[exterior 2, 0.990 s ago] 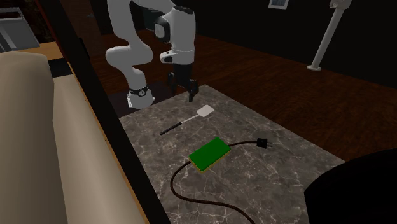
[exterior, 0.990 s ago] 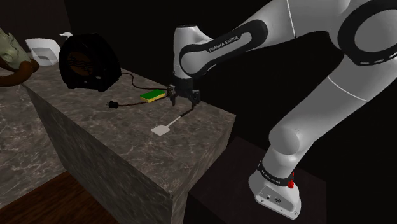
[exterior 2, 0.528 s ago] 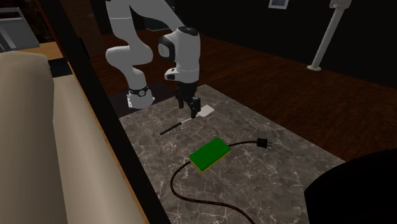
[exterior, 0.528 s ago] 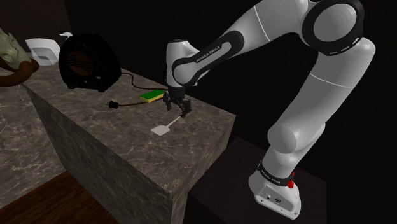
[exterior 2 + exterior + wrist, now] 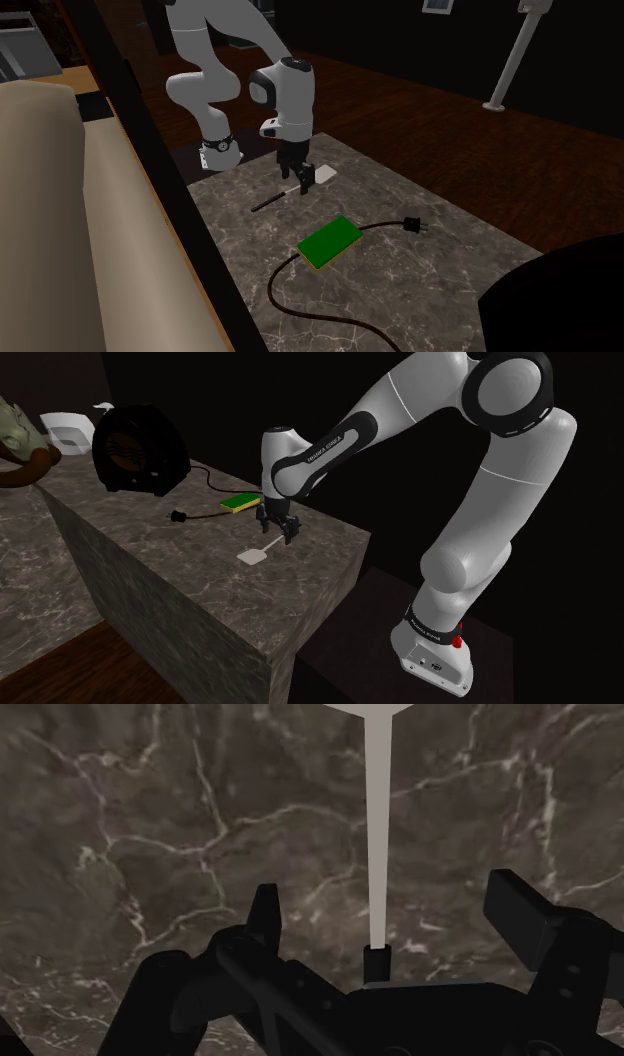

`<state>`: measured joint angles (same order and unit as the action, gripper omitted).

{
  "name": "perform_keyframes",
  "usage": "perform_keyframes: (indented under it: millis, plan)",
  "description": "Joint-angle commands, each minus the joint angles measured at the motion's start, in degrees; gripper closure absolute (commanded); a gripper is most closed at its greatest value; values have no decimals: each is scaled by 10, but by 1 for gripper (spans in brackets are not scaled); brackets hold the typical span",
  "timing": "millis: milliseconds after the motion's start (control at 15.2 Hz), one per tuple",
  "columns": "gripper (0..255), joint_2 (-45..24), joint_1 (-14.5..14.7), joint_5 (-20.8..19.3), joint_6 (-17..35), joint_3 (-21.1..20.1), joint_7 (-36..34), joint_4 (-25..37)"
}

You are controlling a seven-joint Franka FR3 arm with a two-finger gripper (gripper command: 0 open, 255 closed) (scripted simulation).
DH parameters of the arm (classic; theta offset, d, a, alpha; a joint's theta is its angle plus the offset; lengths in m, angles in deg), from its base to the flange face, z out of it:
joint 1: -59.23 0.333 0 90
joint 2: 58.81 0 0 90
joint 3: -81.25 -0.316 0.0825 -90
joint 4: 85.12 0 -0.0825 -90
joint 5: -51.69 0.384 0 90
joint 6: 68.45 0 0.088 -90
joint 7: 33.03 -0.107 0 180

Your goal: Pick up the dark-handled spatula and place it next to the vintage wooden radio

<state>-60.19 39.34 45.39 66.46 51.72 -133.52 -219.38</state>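
The spatula lies flat on the dark marble counter (image 5: 150, 552), its pale blade (image 5: 251, 556) toward the front edge. A thin pale shaft (image 5: 378, 844) joins a dark handle (image 5: 266, 203). My gripper (image 5: 277, 530) is low over the shaft where it meets the handle, pointing down. It is open: the shaft runs between the fingers (image 5: 262, 909) and neither touches it. In the second exterior view the gripper (image 5: 297, 181) stands beside the blade (image 5: 324, 176). The radio (image 5: 140, 449), a dark rounded box with a grille, sits at the counter's far end.
A green flat pad (image 5: 240, 503) lies just behind the gripper. A black cable with a plug (image 5: 178, 516) runs from the radio past the pad. The counter's edge (image 5: 320, 587) drops off close to the spatula. White objects (image 5: 68, 432) stand beyond the radio.
The gripper has come down and toward the shoulder view's left, from above the handle end to low over the shaft. The spatula has not moved.
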Motion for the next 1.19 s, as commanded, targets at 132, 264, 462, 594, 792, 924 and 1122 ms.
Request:
perform_keyframes:
  millis: [132,264,462,594,792,924,1122]
  plan:
    - [0,0,0,0,1,0,0,0]
    - [255,0,0,0,1,0,0,0]
    - [255,0,0,0,1,0,0,0]
    - [255,0,0,0,1,0,0,0]
    - [255,0,0,0,1,0,0,0]
    - [255,6,0,5,-7,0,4,2]
    - [255,23,0,18,-29,0,15,10]
